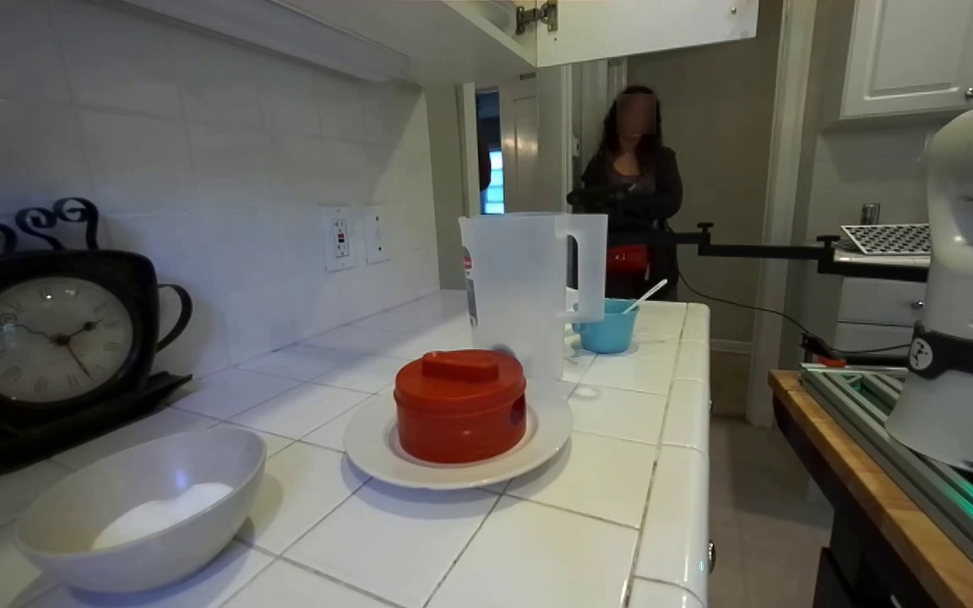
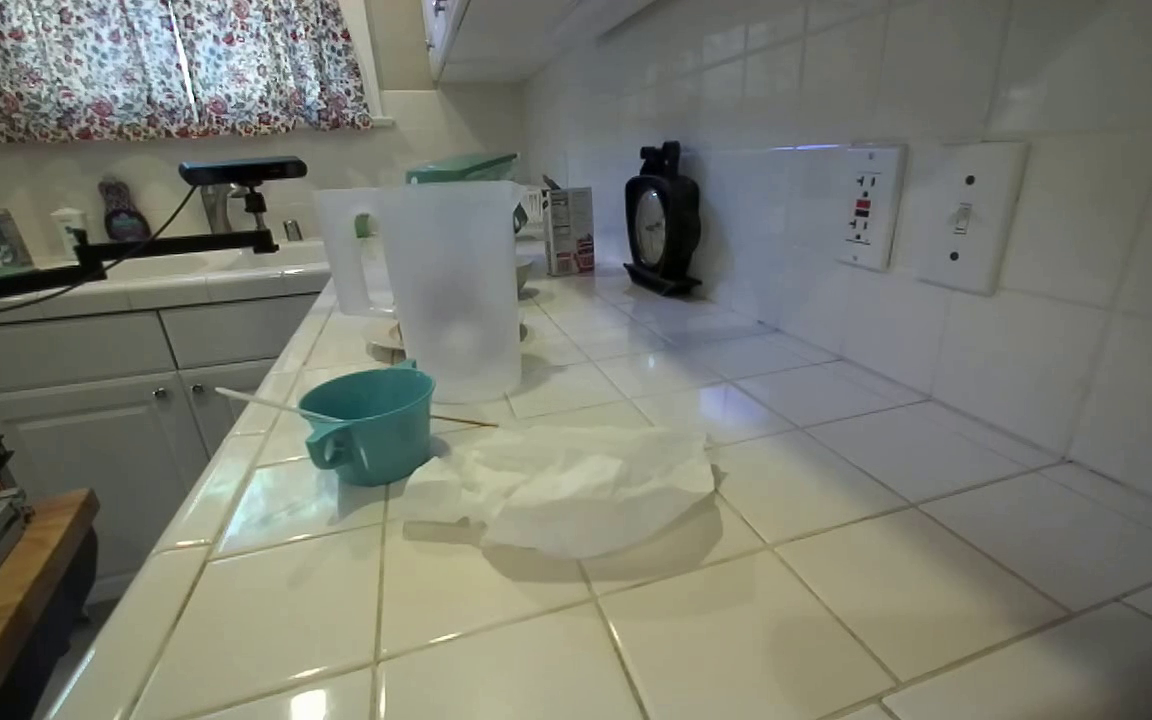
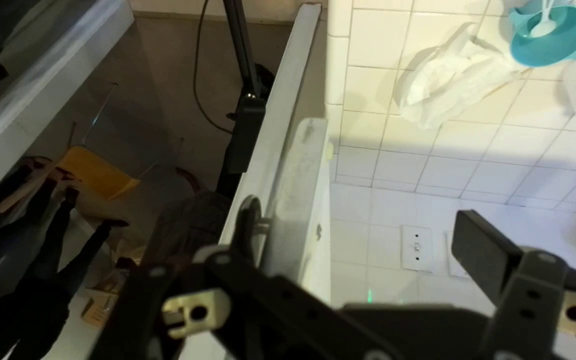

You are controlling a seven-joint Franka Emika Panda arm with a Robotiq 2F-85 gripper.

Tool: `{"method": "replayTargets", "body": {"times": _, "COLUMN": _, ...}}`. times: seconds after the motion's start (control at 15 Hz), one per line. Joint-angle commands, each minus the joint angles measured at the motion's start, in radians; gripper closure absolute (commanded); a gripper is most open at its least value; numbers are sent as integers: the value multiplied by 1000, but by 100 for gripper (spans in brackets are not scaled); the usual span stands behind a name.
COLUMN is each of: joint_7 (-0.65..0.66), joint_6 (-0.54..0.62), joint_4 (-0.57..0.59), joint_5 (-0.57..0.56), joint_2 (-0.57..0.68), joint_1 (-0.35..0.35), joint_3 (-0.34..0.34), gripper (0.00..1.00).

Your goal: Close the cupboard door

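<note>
The cupboard door point(image 1: 647, 32) is a cream-white panel hanging open from metal hinges point(image 1: 537, 17) at the top of an exterior view. In the wrist view, the door point(image 3: 295, 200) shows nearly edge-on, with a dark round knob point(image 3: 251, 217) on a short stem. My gripper point(image 3: 373, 250) is open, its fingers far apart. The right-hand finger stands apart from the door, on the face opposite the knob. The left-hand finger overlaps the door and knob area; its tip is not clearly visible, and I cannot tell if it touches. The gripper is outside both exterior views.
The wall cabinet underside point(image 1: 453, 59) overhangs the tiled counter. A clear pitcher point(image 1: 520, 287), a red container point(image 1: 459, 414) on a plate, a bowl point(image 1: 144, 507) and a teal cup point(image 2: 376, 420) stand below. A camera bar point(image 1: 774, 252) extends from the robot base point(image 1: 959, 295). A person point(image 1: 634, 177) stands beyond.
</note>
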Motion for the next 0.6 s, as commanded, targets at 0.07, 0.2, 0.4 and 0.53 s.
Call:
{"method": "replayTargets", "body": {"times": 0.07, "joint_7": -33, "joint_6": -80, "joint_4": 22, "joint_5": 48, "joint_2": -46, "joint_1": 53, "joint_3": 14, "gripper": 0}}
{"method": "replayTargets", "body": {"times": 0.2, "joint_7": -33, "joint_6": -93, "joint_4": 19, "joint_5": 65, "joint_2": -56, "joint_1": 76, "joint_3": 22, "gripper": 0}}
{"method": "replayTargets", "body": {"times": 0.4, "joint_7": -34, "joint_6": -117, "joint_4": 21, "joint_5": 92, "joint_2": -64, "joint_1": 116, "joint_3": 33, "gripper": 0}}
{"method": "replayTargets", "body": {"times": 0.53, "joint_7": -33, "joint_6": -129, "joint_4": 21, "joint_5": 113, "joint_2": -70, "joint_1": 142, "joint_3": 39, "gripper": 0}}
